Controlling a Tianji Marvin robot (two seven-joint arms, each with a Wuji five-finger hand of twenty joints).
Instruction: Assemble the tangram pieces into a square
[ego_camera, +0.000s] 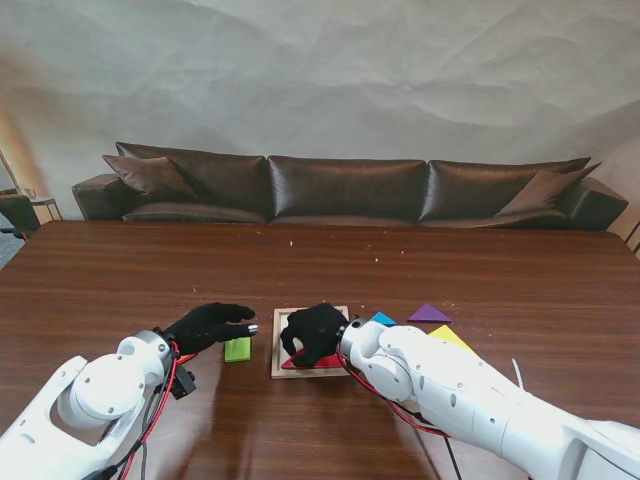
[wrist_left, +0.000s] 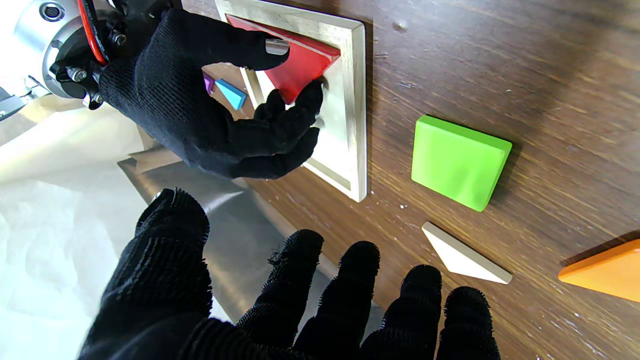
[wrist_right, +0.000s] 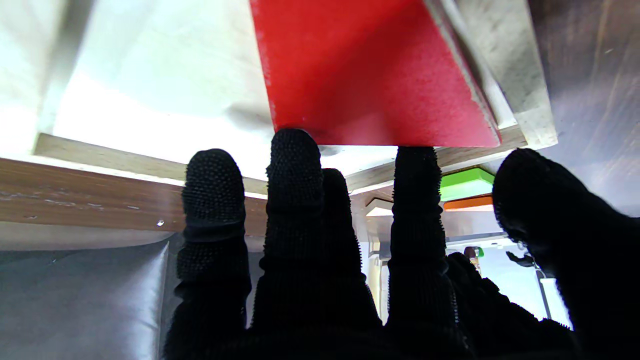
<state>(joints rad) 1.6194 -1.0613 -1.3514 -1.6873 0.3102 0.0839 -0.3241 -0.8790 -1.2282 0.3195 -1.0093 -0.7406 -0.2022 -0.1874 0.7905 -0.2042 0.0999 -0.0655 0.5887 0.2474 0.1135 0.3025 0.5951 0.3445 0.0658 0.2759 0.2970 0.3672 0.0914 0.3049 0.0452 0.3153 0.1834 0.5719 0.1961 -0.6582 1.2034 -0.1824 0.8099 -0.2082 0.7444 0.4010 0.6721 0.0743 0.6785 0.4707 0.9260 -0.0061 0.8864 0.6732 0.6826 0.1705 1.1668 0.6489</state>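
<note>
My right hand (ego_camera: 313, 333) is over the square wooden frame tray (ego_camera: 277, 360) on the brown wooden counter (ego_camera: 420, 270), fingertips (wrist_right: 294, 150) touching the large red triangle (wrist_right: 360, 70) lying inside the tray; no closed grip seen. My left hand (ego_camera: 208, 325) hovers open, holding nothing, just left of the green square block (ego_camera: 237, 349). Blue triangle (ego_camera: 383, 319), purple triangle (ego_camera: 430, 313) and yellow piece (ego_camera: 452, 336) lie right of the tray.

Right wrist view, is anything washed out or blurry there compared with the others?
Right wrist view: tray floor blown out white, red triangle close and soft. Left wrist view: sharp on the green square; pale glare at one side. Stand view: evenly lit, small pieces tiny.
</note>
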